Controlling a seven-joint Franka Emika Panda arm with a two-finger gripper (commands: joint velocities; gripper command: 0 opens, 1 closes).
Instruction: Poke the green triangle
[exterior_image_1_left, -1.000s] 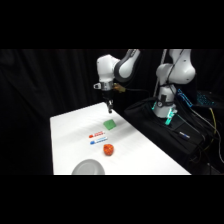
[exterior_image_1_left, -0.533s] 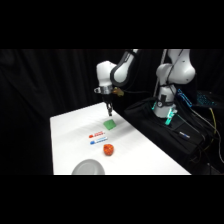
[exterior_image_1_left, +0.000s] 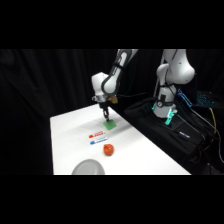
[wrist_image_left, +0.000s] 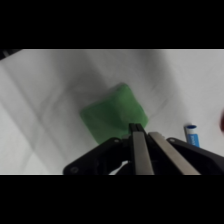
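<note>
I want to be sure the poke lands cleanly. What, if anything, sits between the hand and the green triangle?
Nothing visible does. The hand is directly above the green triangle, its fingers together, their tips at the triangle's near edge in the wrist view. The small red and blue pieces and the red-orange lump lie off to the side.

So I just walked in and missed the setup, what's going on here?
The white arm has its gripper down at the green triangle near the table's far edge. In the wrist view the fingers are together, tips at the green piece's edge. The red-orange lump, small red piece and blue piece lie apart from it, nearer the camera.
</note>
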